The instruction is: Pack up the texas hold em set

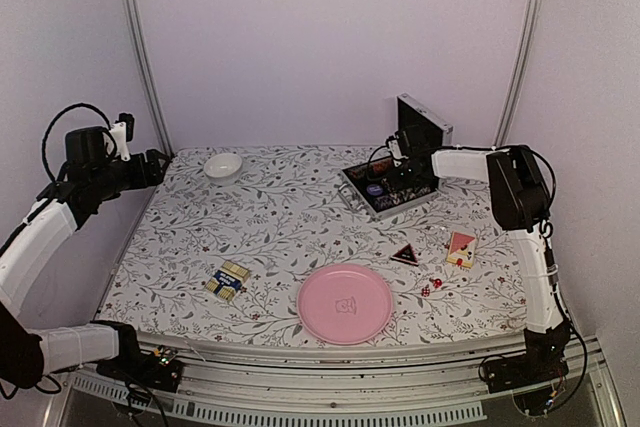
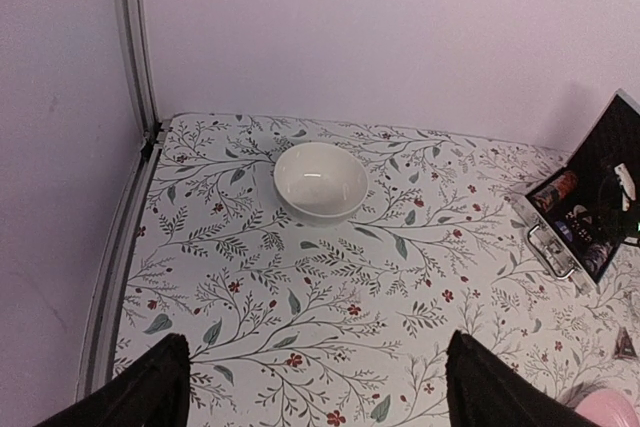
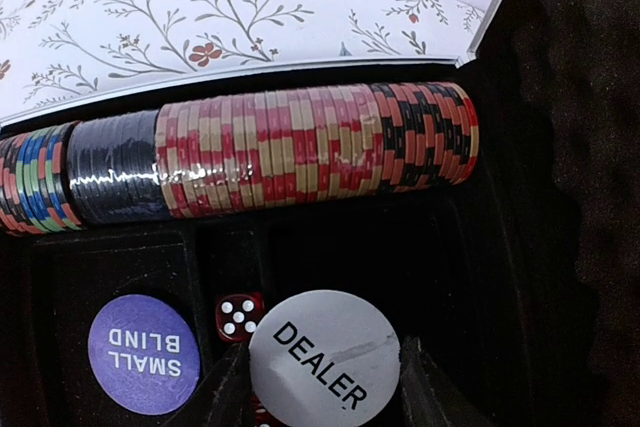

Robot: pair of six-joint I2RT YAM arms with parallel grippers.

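The silver case [image 1: 362,197] lies open at the back right with its lid [image 1: 424,125] upright. My right gripper [image 1: 400,165] is inside it, part open around the white round DEALER button [image 3: 325,362], which sits between its fingers [image 3: 215,399]. The row of poker chips [image 3: 300,152], a purple SMALL BLIND button [image 3: 143,352] and a red die [image 3: 238,315] lie in the black lining. One card deck [image 1: 228,280] lies front left, another [image 1: 461,248] front right, with red dice [image 1: 430,287] near it. My left gripper [image 2: 318,387] is open and empty, high at the back left [image 1: 155,162].
A small white bowl [image 1: 223,165] stands at the back left, and it also shows in the left wrist view [image 2: 320,179]. A pink round plate [image 1: 345,304] lies at the front centre. A black triangular piece [image 1: 405,254] lies beside the right deck. Walls close in the table.
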